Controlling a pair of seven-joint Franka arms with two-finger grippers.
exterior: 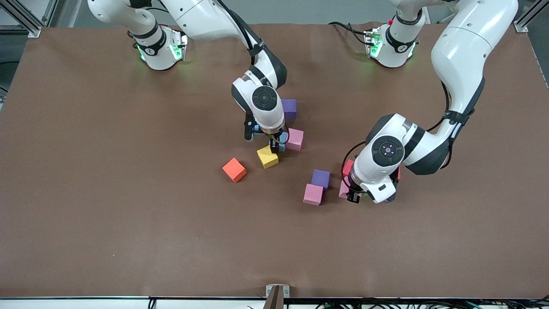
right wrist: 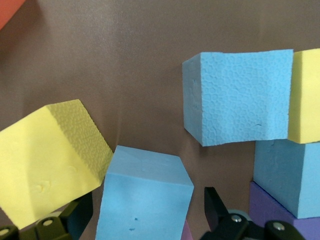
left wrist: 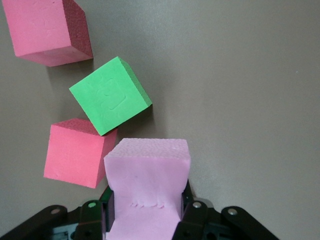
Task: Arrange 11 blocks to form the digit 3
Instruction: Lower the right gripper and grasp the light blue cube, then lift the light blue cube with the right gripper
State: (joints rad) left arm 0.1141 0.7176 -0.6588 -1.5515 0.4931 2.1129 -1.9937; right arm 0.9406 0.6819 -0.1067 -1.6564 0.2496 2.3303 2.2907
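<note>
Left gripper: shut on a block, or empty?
Shut on a pink block: the left gripper has a finger pressed against each side, denting the foam.

This is a robotics lab. Two white Franka arms, the right arm (exterior: pixel 240 51) and the left arm (exterior: pixel 459 73), are bolted by their bases to a wide desk (exterior: pixel 85 193) covered in one plain brown mat, with green status lights glowing at each base. Aluminium framing rails (exterior: pixel 21 17) stand at the desk's corners, and black cables (exterior: pixel 347 28) trail across the mat and bundle along its near edge. Small coloured foam blocks (exterior: pixel 313 194) are the only things on it.
</note>
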